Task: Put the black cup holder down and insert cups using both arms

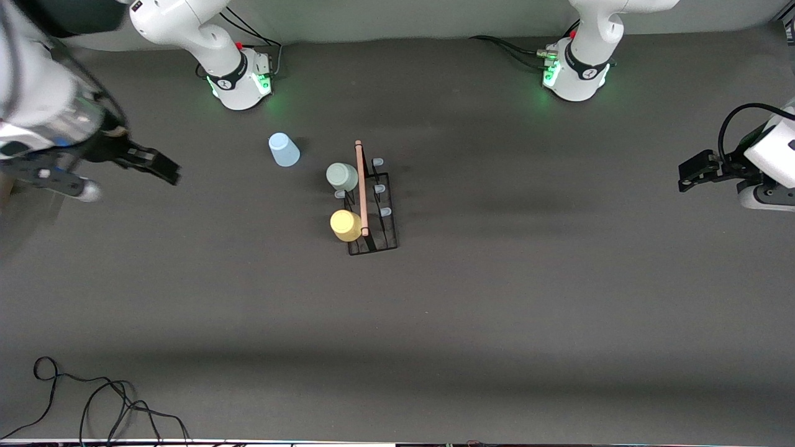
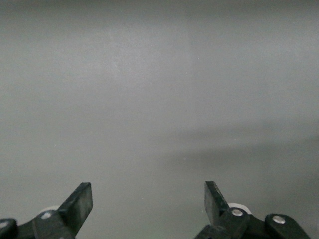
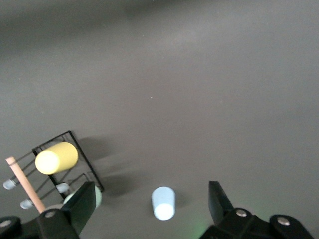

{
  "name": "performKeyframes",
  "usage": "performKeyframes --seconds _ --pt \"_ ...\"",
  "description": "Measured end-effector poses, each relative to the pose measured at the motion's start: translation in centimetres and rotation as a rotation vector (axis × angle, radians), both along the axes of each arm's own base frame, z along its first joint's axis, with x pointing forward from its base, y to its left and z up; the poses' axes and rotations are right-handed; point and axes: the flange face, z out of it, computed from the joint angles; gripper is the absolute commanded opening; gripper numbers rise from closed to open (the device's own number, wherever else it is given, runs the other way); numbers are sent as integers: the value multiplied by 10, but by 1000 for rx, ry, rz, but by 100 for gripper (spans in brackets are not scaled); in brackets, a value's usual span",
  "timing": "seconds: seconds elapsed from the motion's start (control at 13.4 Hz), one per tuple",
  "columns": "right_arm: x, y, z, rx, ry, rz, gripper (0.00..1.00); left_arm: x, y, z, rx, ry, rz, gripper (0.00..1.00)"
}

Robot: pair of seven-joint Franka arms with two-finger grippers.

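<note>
The black cup holder (image 1: pixel 380 231) stands mid-table with its wooden rod handle (image 1: pixel 361 186) on top. A pale green cup (image 1: pixel 342 176) and a yellow cup (image 1: pixel 346 225) sit on pegs on the side toward the right arm's end. The light blue cup (image 1: pixel 284 149) stands upside down on the table, apart from the holder, toward the right arm's base. My right gripper (image 1: pixel 171 172) is open and empty in the air at the right arm's end. Its wrist view shows the blue cup (image 3: pixel 163 202), the yellow cup (image 3: pixel 56 158) and the holder (image 3: pixel 88 167). My left gripper (image 1: pixel 684 177) is open and empty at the left arm's end.
Several free pegs with pale tips (image 1: pixel 386 212) stick out of the holder. Black cables (image 1: pixel 105 397) lie at the table's near corner on the right arm's end. The arm bases (image 1: pixel 239 77) stand along the table's edge farthest from the front camera. The left wrist view shows only bare grey table (image 2: pixel 159 99).
</note>
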Motion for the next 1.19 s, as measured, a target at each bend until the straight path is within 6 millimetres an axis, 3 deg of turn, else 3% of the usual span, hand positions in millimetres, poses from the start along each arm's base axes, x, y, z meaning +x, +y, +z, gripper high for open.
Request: performKeyframes --seconds 0.45,0.6,1.19 --pt "8 -106 7 17 -31 240 100 0 1 0 0 -1 3 100" --pt "9 -129 5 19 -44 291 100 0 2 0 0 -3 3 100" --pt "10 -120 4 18 -46 318 100 0 1 0 0 -2 2 100"
